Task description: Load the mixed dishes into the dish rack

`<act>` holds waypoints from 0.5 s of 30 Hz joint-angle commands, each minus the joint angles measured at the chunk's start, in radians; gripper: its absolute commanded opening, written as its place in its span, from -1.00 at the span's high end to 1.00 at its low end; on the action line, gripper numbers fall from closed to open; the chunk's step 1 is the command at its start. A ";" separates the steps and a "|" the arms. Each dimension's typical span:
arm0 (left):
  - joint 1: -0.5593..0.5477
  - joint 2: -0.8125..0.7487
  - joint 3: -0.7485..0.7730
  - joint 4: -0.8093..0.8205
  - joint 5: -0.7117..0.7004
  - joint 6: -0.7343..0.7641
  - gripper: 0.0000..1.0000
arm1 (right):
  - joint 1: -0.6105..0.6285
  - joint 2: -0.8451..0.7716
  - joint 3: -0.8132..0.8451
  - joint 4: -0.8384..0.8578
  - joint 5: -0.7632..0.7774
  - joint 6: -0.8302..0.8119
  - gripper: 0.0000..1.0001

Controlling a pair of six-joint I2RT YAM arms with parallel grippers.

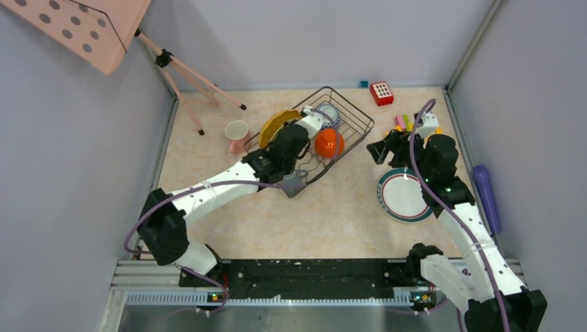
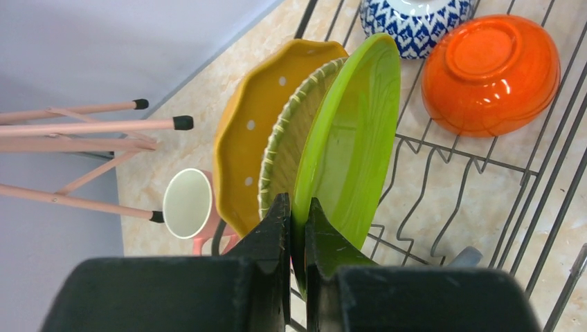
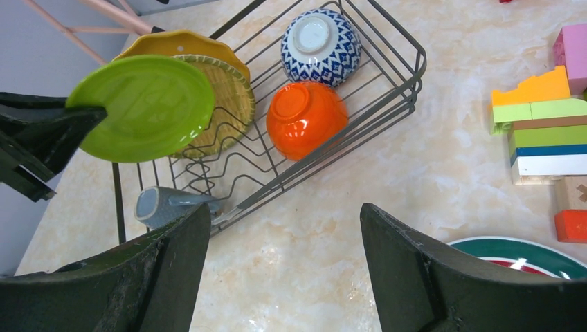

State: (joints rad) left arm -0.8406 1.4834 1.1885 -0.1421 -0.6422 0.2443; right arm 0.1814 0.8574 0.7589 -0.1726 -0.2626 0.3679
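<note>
Top external view: only here does the pink mug (image 1: pixel 237 133) show whole, upright on the marbled tabletop (image 1: pixel 325 218) just left of the dish rack (image 1: pixel 354 111), outside it. The white green-rimmed plate (image 1: pixel 403 196) lies flat on the tabletop beside the right arm, and a purple cylinder (image 1: pixel 486 194) lies near the right wall.

Left wrist view: the left jaws are pinching the lower rim of the glossy lime green plate (image 2: pixel 349 138), held on edge right beside the 2 yellow scalloped plates (image 2: pixel 249 138), 1 dotted and 1 ribbed. Whether its lower edge sits in the wavy wires is hidden.

Right wrist view: the right jaws are spread wide over bare tabletop, gripping nothing. This view shows the grey mug (image 3: pixel 169 204) on its side in the rack's near corner. The smooth orange-red bowl (image 3: pixel 306 119) and the patterned bowl (image 3: pixel 320 46) rest upside down inside. Coloured toy blocks (image 3: pixel 540 128) are stacked at the right.
</note>
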 commanded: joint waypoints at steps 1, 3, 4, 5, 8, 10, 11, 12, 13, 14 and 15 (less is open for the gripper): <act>-0.002 0.013 -0.014 0.062 0.027 -0.030 1.00 | 0.006 -0.031 -0.002 -0.007 0.015 -0.014 -0.56; -0.002 0.009 -0.036 0.076 0.049 -0.038 1.00 | 0.006 -0.033 -0.005 -0.021 0.026 -0.020 -0.56; -0.002 0.011 -0.046 0.081 0.051 -0.038 1.00 | 0.006 -0.035 -0.009 -0.024 0.029 -0.022 -0.56; -0.002 0.016 -0.054 0.083 0.049 -0.038 1.00 | 0.006 -0.039 -0.013 -0.025 0.031 -0.022 -0.56; -0.002 0.042 -0.061 0.081 0.033 -0.033 1.00 | 0.007 -0.046 -0.026 -0.024 0.031 -0.020 -0.56; -0.002 0.060 -0.063 0.082 0.046 -0.039 1.00 | 0.007 -0.048 -0.033 -0.027 0.030 -0.017 -0.56; -0.002 0.070 -0.064 0.083 0.056 -0.044 1.00 | 0.006 -0.048 -0.035 -0.031 0.033 -0.014 -0.56; -0.002 0.079 -0.064 0.083 0.063 -0.050 1.00 | 0.006 -0.049 -0.039 -0.036 0.037 -0.008 -0.56; -0.002 0.088 -0.064 0.079 0.067 -0.058 1.00 | 0.006 -0.048 -0.044 -0.045 0.042 -0.001 -0.56; -0.002 0.097 -0.063 0.076 0.067 -0.064 1.00 | 0.006 -0.050 -0.049 -0.054 0.054 0.009 -0.56; -0.002 0.106 -0.061 0.069 0.067 -0.070 1.00 | 0.006 -0.048 -0.055 -0.068 0.074 0.023 -0.56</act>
State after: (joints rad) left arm -0.8406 1.5646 1.1336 -0.1207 -0.5842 0.2108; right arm 0.1814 0.8284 0.7185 -0.2184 -0.2356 0.3634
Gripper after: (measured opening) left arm 0.064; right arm 0.778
